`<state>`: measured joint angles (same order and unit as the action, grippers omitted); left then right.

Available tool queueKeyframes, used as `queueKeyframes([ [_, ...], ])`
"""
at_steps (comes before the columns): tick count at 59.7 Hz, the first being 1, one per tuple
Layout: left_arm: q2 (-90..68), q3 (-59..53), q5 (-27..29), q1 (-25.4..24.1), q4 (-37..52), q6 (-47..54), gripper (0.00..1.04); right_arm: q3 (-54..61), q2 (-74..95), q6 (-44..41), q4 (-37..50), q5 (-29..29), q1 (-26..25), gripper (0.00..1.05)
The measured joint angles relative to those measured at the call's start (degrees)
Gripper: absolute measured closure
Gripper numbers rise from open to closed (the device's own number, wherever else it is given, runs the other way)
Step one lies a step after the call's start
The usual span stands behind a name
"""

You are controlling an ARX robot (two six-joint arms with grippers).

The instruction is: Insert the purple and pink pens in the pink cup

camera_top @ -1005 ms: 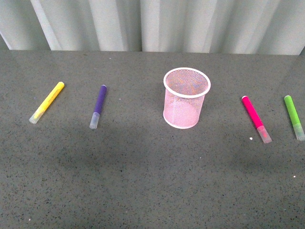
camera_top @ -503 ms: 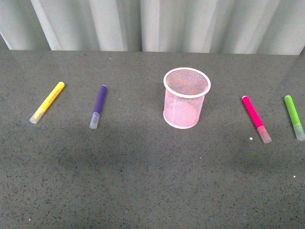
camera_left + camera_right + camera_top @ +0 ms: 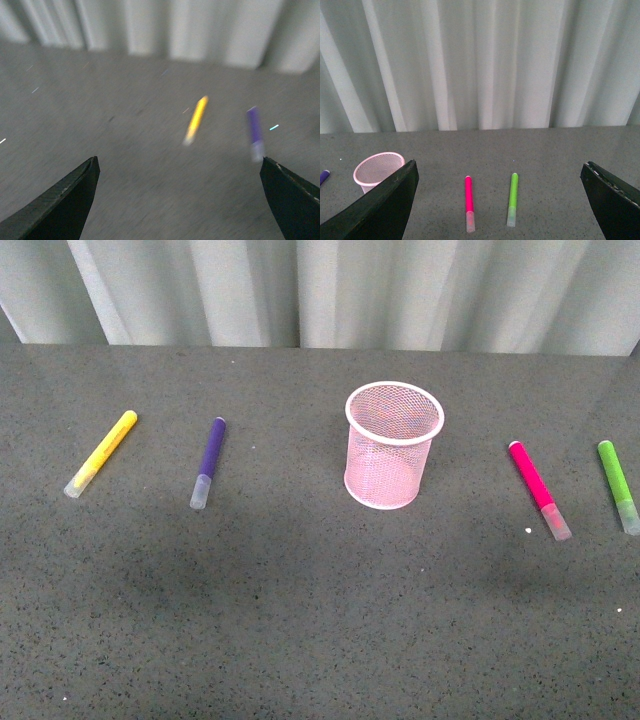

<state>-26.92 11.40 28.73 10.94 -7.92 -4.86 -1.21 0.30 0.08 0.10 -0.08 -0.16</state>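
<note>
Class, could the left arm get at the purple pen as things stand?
Probably yes. The purple pen lies flat, apart from the yellow marker; the left hand is open, with only bare table before it.

The table point(image 3: 320, 620) is dark grey with tiny light specks all over. Five things rest on it.

Out ahead of the left gripper point(image 3: 177, 165) lie the yellow pen point(image 3: 101, 453) and the purple pen point(image 3: 208, 462). They are side by side but apart, with their clear caps pointing back toward the gripper. That view is blurry.

Out ahead of the right gripper point(image 3: 500, 165) lie the pink pen point(image 3: 538, 489) and the green pen point(image 3: 617, 486). They are also side by side, with their caps toward the gripper.

The pink cup point(image 3: 393, 445) stands upright past the pink pen, on the side toward the left arm. One of the right gripper's fingers hides part of it. The cup touches no pen.
</note>
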Motion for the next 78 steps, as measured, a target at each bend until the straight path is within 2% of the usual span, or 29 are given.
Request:
queueKeyframes([
  [4,-9.9,2.6,0.6,1.3,6.5,0.3,0.07,0.0,0.0,0.0,0.0,0.0,0.0,0.07],
  [11,-27.5,8.9,-2.4,1.5,16.5,1.6,0.07,0.0,0.0,0.0,0.0,0.1,0.0,0.07],
  [19,-41.9,16.3,-6.4,0.0,17.7,2.7,0.07,0.0,0.0,0.0,0.0,0.0,0.0,0.07],
  [24,-50.9,22.6,-9.9,-2.0,13.8,3.9,0.07,0.0,0.0,0.0,0.0,0.0,0.0,0.07],
  [37,-62.7,36.1,-12.8,-3.1,2.1,8.0,0.07,0.0,0.0,0.0,0.0,0.0,0.0,0.07],
  [48,-67.6,46.1,-17.5,0.0,-10.0,7.4,0.07,0.0,0.0,0.0,0.0,0.0,0.0,0.07],
  [57,-72.7,52.3,-22.1,4.1,-19.6,0.9,0.07,0.0,0.0,0.0,0.0,0.1,0.0,0.07],
  [67,-77.7,54.6,-22.2,7.1,-20.8,-4.8,0.07,0.0,0.0,0.0,0.0,0.1,0.0,0.07],
  [78,-81.7,56.5,-20.7,9.9,-14.1,-7.4,0.07,0.0,0.0,0.0,0.0,0.0,0.0,0.07],
])
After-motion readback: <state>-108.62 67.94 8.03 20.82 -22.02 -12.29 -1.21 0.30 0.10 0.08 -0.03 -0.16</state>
